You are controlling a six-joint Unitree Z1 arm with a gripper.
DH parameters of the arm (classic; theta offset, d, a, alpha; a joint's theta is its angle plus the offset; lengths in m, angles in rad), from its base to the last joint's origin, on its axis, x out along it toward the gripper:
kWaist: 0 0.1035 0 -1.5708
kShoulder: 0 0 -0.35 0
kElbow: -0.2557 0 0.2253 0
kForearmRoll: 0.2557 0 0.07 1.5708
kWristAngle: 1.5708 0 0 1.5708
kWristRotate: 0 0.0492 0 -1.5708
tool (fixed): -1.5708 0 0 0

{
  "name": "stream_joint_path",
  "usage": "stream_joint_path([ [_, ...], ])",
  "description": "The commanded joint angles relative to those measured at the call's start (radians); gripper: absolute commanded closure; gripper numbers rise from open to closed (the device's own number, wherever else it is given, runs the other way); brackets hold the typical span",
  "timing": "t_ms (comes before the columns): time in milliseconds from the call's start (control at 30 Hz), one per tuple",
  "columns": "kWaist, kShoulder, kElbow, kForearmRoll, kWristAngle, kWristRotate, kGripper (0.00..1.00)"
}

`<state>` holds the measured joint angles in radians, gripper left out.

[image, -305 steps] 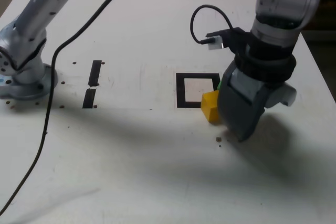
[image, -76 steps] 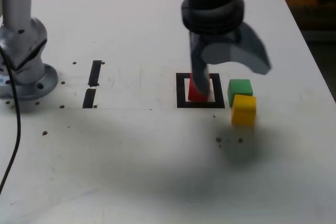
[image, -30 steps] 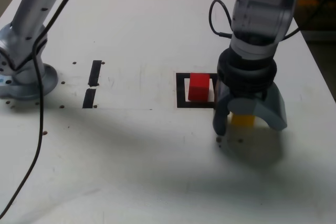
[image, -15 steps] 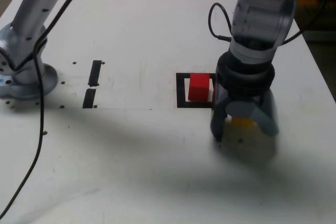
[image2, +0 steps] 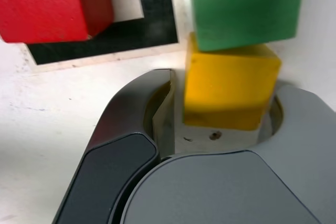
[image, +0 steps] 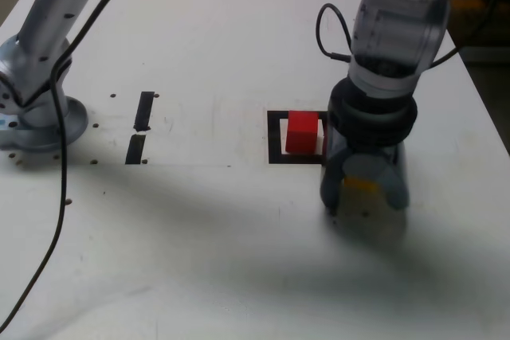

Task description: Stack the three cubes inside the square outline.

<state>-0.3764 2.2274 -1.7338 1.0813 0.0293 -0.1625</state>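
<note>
My gripper (image: 363, 193) is down on the table (image: 199, 236), jaws drawn in on either side of the yellow cube (image2: 228, 90). The wrist view shows both inner faces at the cube's flanks, with gaps still showing; they are not yet clamped.

The green cube (image2: 244, 6) sits just beyond the yellow one, apparently touching its far face. In the exterior view the red cube (image: 302, 131) stands inside the square outline (image: 275, 137), at about ten o'clock from my gripper; yellow lies just outside the frame.

Handling, as I judge it: a small, rigid, light block with flat matte faces, unlikely to slip or crush. Best hold is on two opposite side faces, centred, kept square so it lands flat on red.
</note>
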Motion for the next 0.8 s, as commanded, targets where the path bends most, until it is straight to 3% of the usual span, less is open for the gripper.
stream_joint_path([
  [0, -0.006, 0.013, -0.008, -0.003, 0.005, -0.003, 0.44],
  [367, -0.021, 0.005, -0.020, 0.031, 0.042, -0.031, 0.74],
  [767, -0.115, -0.139, -0.048, 0.175, 0.091, -0.154, 0.78],
])
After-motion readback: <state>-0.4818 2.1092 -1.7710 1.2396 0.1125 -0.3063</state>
